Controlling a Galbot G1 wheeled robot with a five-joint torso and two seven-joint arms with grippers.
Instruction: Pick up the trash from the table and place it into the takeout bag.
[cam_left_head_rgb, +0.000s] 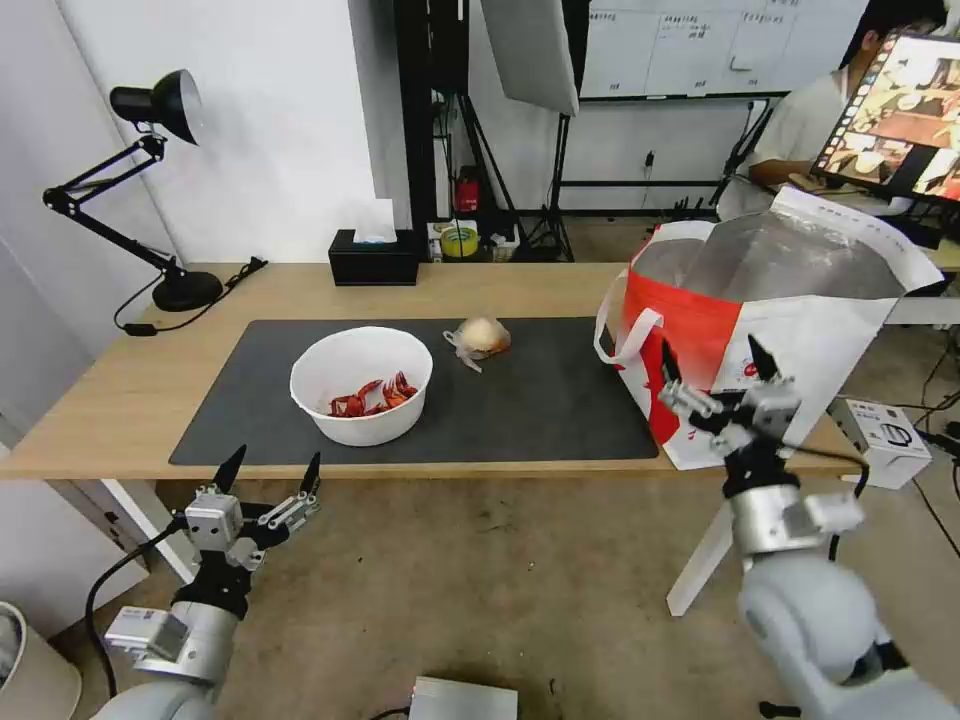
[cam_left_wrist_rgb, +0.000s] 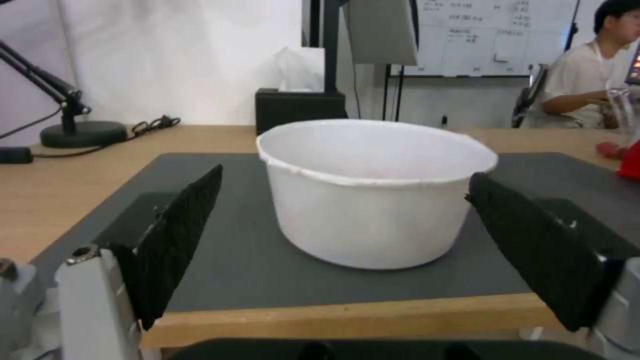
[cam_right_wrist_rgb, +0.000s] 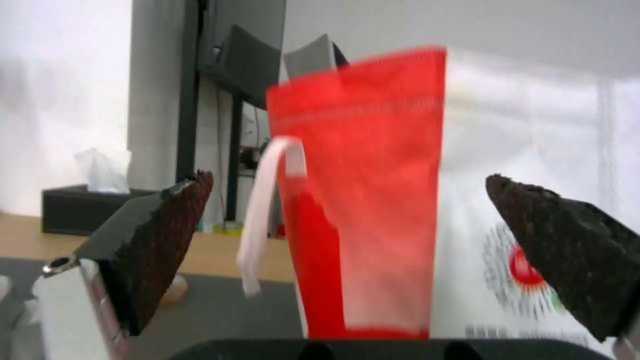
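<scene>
The table (cam_left_head_rgb: 130, 390) runs across the head view with its dark mat (cam_left_head_rgb: 540, 410) in the middle, and the bag (cam_left_head_rgb: 800, 330) stands open-mouthed at the table's 3 o'clock end, foil lining showing, one strap (cam_left_head_rgb: 625, 335) hanging toward the mat. On the mat the bowl (cam_left_head_rgb: 361, 384) sits at about 9 o'clock of centre with red shells (cam_left_head_rgb: 375, 396) inside, and the ball (cam_left_head_rgb: 483, 337) in its film lies near it at 2 o'clock from the bowl. A tissue box (cam_left_head_rgb: 374, 257) stands at the table's far edge, at 12 o'clock from the bowl. The right gripper (cam_left_head_rgb: 715, 368) hangs in front of the bag's near face, fingers spread wide and holding nothing. The left gripper (cam_left_head_rgb: 270, 470) waits off the near edge at 7 o'clock of the bowl, likewise wide open and empty; its wrist view frames the bowl squarely between the fingers. Judging by this, two items remain on the table and the bowl is the one lined up. The next move calls for advancing until the fingers straddle the wall, then a level lift so the shells stay in.
</scene>
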